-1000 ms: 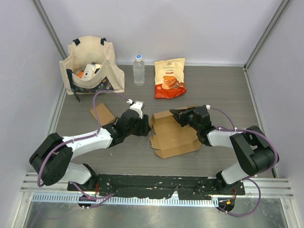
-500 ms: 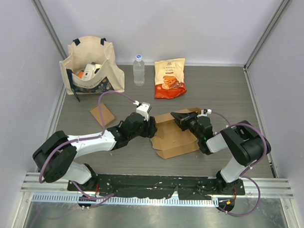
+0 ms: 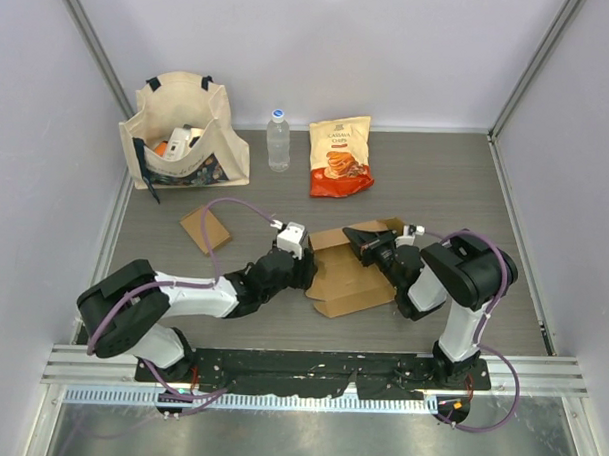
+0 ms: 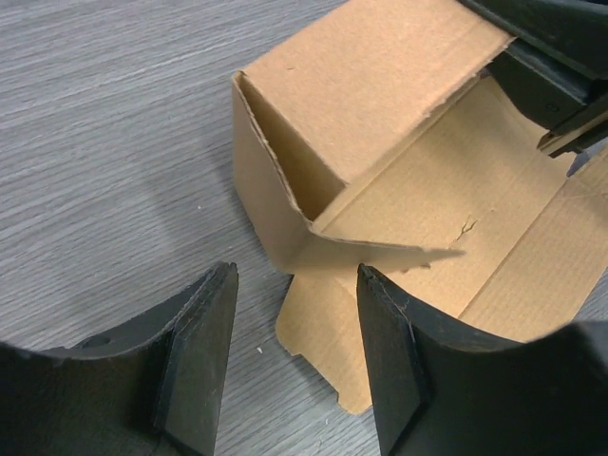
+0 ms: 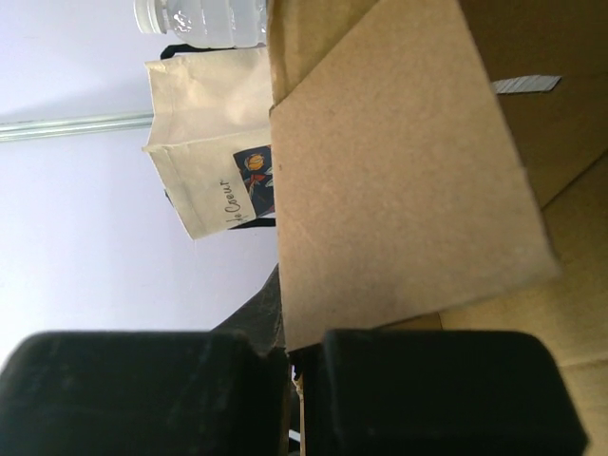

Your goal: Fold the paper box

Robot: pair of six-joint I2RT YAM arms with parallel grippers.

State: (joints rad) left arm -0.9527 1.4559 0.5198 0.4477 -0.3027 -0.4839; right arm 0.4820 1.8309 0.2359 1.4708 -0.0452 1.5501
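Note:
The brown cardboard box lies partly folded in the middle of the table, one wall standing up. In the left wrist view the box shows a raised corner and flat flaps spread on the table. My left gripper is open at the box's left edge; in its own view the gripper straddles a rounded flap tab without touching it. My right gripper is at the middle of the box's far edge, shut on the edge of a raised flap, seen pinched between its fingers.
A cream tote bag with items stands at the back left. A water bottle and an orange snack bag stand at the back. A small loose cardboard piece lies behind the left arm.
My left gripper has moved right and nearer, along the box's left edge. My right gripper has moved slightly nearer with the flap, and the box looks little changed.

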